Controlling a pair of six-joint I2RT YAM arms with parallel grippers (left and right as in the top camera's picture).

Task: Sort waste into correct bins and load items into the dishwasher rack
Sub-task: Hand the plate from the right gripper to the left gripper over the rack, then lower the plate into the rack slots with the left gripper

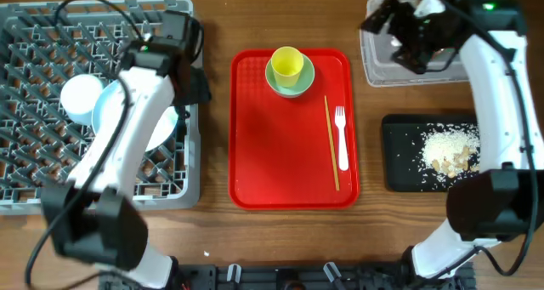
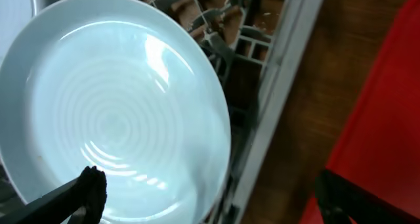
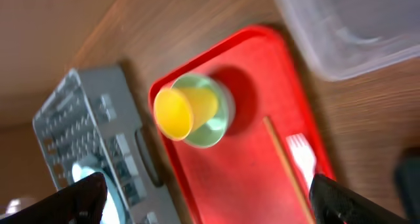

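The left gripper (image 2: 216,207) is hovering with its fingers (image 2: 88,191) spread wide and gripping nothing, just above the pale-blue plate (image 2: 118,106). The right gripper (image 3: 213,201) is likewise gaping wide and empty, hanging over the far right corner of the bench (image 1: 217,26).

Towards the near edge on the right, the black tray (image 1: 399,167) is lying flat, with a heap of rice scraps (image 1: 450,150) sitting in its right half. In the middle of the bench the red tray (image 1: 272,154) is carrying four things. The white fork (image 1: 342,137) is lying along its right side, tines pointing to the far edge. The chopsticks (image 1: 331,141) are lying just beside the fork on its left, parallel to it. At the tray's far end the yellow cup (image 1: 287,63) is standing mouth up in the green saucer (image 1: 297,86).

Along the left edge the dishwasher rack (image 1: 34,162) is stretching from near to far. The plate is resting in the rack towards its right side, partly hidden under the left arm. The pale bowl (image 1: 82,96) is sitting just to the plate's left, their rims meeting as seen from above.

In the far right corner the clear tub (image 1: 387,69) is sitting under the right arm, its contents too blurred to make out.
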